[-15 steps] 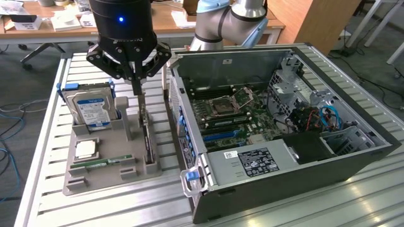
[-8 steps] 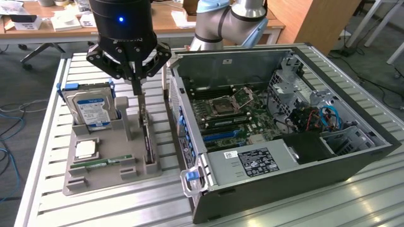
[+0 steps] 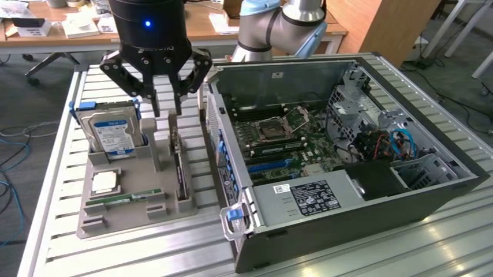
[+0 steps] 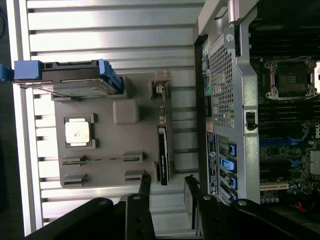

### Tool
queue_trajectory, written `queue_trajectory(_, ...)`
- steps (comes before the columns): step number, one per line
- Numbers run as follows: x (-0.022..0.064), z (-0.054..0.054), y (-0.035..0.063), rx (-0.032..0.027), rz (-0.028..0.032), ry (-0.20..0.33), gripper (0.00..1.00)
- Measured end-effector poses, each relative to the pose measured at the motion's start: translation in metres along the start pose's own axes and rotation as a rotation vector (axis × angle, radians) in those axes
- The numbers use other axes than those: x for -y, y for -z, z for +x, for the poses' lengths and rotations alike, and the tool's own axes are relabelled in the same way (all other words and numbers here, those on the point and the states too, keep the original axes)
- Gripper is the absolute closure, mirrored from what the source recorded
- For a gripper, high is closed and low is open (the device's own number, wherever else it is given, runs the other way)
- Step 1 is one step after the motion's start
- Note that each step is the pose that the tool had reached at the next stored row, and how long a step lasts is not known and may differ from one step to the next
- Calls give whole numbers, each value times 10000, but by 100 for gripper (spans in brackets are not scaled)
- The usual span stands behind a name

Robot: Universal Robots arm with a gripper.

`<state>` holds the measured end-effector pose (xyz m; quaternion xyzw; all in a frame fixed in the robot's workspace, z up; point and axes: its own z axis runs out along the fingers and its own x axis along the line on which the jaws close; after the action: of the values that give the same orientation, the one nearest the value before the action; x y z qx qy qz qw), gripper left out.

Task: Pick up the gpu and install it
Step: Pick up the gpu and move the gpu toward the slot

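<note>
Your gripper (image 3: 167,108) hangs released, fingers spread with nothing between them, just over the gpu (image 3: 180,170). The gpu stands on its long edge in a slot of the grey tray (image 3: 115,222), on the side nearest the open case (image 3: 431,199). Expect a light, stiff but fragile card, thin enough to tip or twist in the slot if caught off-centre, so close gently across its two flat faces near the middle of the upper edge and keep clear of the lower connector edge.
</note>
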<state>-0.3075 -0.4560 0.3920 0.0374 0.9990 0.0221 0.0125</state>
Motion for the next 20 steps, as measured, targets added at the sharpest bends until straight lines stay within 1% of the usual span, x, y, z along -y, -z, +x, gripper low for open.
queue_trajectory(1, 0, 0, 0, 1, 0, 0, 59)
queue_trajectory(3, 0, 0, 0, 1, 0, 0, 59)
queue_trajectory(4, 0, 0, 0, 1, 0, 0, 53)
queue_trajectory(7, 0, 0, 0, 1, 0, 0, 53)
queue_trajectory(9, 1, 1, -18, 2, -1, 0, 53)
queue_trajectory(20, 10, 5, -214, -1, -18, -1, 53)
